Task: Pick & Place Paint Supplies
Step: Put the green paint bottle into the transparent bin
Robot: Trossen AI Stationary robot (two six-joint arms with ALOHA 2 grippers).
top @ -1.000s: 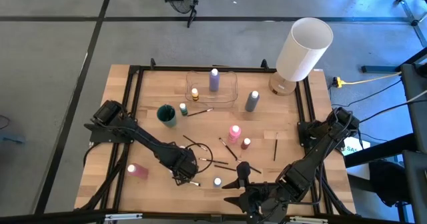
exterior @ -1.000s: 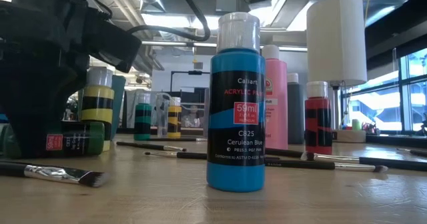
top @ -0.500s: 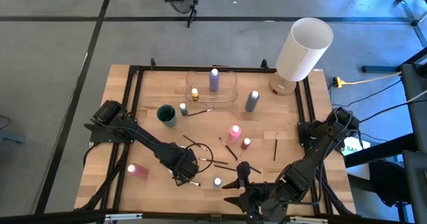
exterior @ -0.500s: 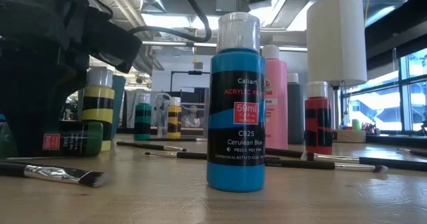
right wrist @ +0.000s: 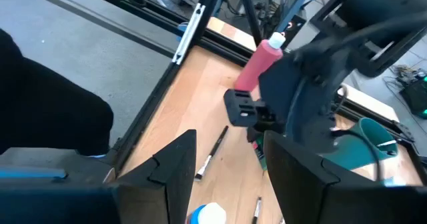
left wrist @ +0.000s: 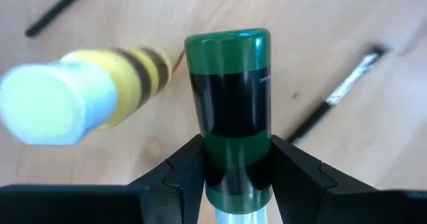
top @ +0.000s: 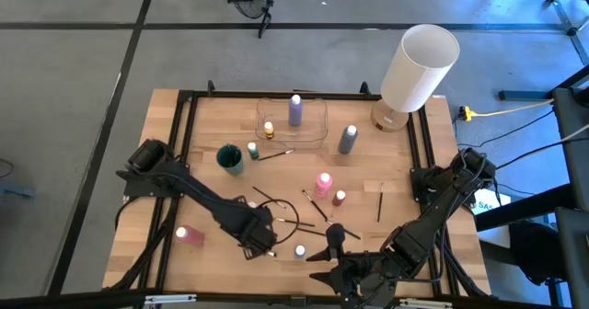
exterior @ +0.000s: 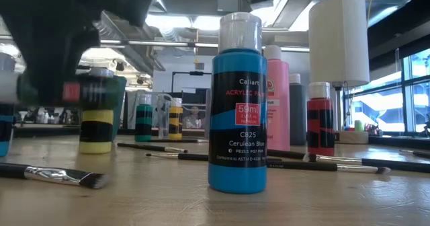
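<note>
My left gripper (top: pixel 260 238) is shut on a small green paint bottle with a black band (left wrist: pixel 230 111), which is held above the table near its front middle (exterior: pixel 87 91). A yellow white-capped bottle (left wrist: pixel 100 94) stands on its base right beside it (exterior: pixel 97 128). A blue bottle (exterior: pixel 236 105) stands just to the right (top: pixel 300 251). My right gripper (top: pixel 331 245) is open and empty near the table's front edge. Thin dark paintbrushes (top: pixel 267 197) lie flat around the middle. My left gripper pinches the green bottle's body (left wrist: pixel 230 164) between its two fingers (left wrist: pixel 183 174), nearer the cap end than the base. The fingers come from above and lie across the bottle. The bottle lies level and is lifted clear of the table (exterior: pixel 87 91).
A clear tray (top: pixel 313 134) at the back holds a purple bottle (top: pixel 294 109) and a yellow one (top: pixel 269 129). Also here are a teal cup (top: pixel 229 157), a grey bottle (top: pixel 348 139), pink bottles (top: pixel 323 182) (top: pixel 189 235), a red bottle (top: pixel 340 198) and a big white lamp (top: pixel 419 67) at the back right.
My left gripper has risen with the green bottle. The bottle lay on the table beside the yellow bottle before and is now lifted clear, still level. The yellow bottle has stayed standing.
</note>
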